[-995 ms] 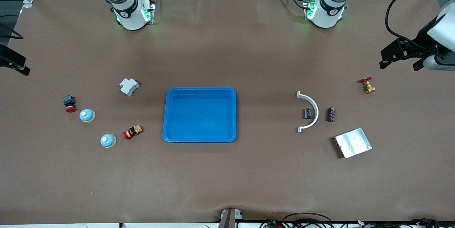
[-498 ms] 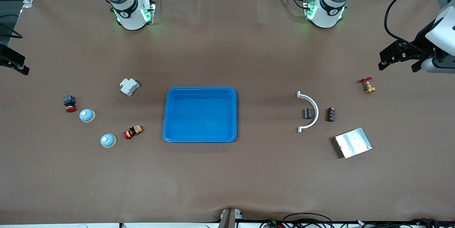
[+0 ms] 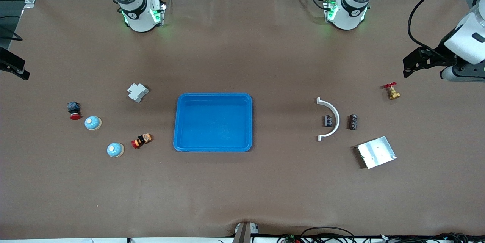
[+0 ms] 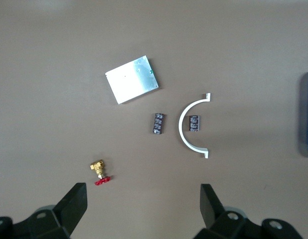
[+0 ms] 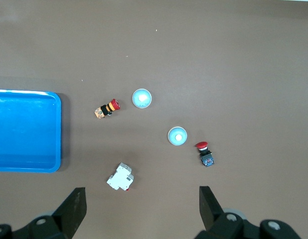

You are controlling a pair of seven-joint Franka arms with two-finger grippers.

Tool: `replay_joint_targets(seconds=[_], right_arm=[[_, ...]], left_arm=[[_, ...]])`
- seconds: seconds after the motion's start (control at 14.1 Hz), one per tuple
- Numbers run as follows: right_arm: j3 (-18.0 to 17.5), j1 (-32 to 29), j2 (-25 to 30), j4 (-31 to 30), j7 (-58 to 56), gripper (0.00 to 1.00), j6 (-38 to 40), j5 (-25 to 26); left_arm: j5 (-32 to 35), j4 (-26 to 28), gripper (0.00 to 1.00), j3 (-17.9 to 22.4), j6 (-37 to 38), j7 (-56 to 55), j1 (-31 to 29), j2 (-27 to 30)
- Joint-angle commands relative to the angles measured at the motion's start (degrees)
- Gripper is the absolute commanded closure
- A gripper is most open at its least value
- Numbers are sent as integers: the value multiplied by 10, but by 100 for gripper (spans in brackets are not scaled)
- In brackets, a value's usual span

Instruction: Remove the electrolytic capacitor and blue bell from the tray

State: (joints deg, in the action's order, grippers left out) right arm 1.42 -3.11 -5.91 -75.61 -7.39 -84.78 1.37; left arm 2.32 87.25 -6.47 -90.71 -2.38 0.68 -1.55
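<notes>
two blue bells (image 3: 115, 149) (image 3: 93, 123) toward the right arm's end. two capacitors (image 3: 328, 121) (image 3: 353, 121) toward the left arm's end, one inside a white arc bracket (image 3: 333, 113). one empty blue tray (image 3: 213, 97) between. left gripper (image 3: 427, 65) spread wide up high, right gripper (image 5: 141, 211) wide too, holding nothing.
</notes>
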Motion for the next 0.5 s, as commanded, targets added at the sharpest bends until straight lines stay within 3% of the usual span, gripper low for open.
replay_joint_targets(seconds=[0.0, 0.43], right_arm=[[-2, 0, 3, 6, -4, 0, 3, 8], [1, -3, 3, 6, -7, 0, 2, 0]], left_arm=[[14, -6, 0, -6, 4, 9, 0, -1], [8, -8, 0, -18, 4, 5, -2, 1]])
